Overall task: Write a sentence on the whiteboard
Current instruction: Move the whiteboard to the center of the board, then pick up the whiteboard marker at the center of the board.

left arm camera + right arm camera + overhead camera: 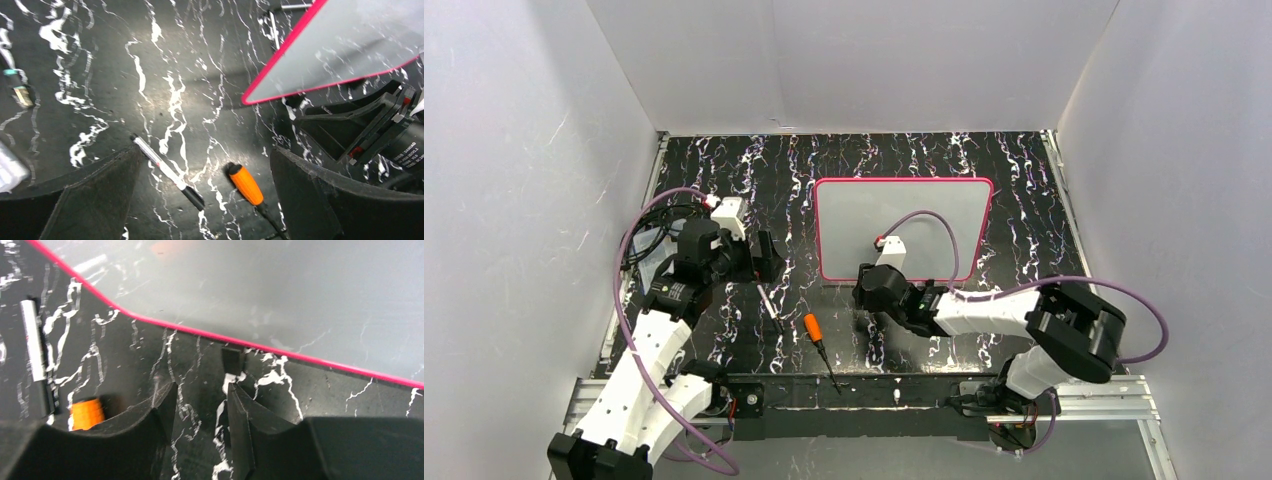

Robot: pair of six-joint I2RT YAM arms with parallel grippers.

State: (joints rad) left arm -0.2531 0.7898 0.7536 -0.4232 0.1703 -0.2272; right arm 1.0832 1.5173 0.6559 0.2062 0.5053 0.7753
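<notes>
The whiteboard [904,228], light grey with a pink-red frame, lies at the table's middle back. Its face shows no writing; no sentence is in view. A black-capped white marker [770,305] lies on the table left of the board's near corner. My left gripper [767,258] is open and empty above it. In the left wrist view the marker [165,170] lies between the spread fingers of that gripper [205,155], close to the left one. My right gripper [862,293] sits at the board's near left corner. Its jaws [200,395] stand slightly apart with nothing between them, by the board's edge [280,290].
An orange-handled screwdriver [814,327] lies just right of the marker, near the front edge, also seen from the left wrist [246,185]. White walls close in the black marbled table [724,180]. A metal rail [1084,400] runs along the near edge. Purple cables loop off both arms.
</notes>
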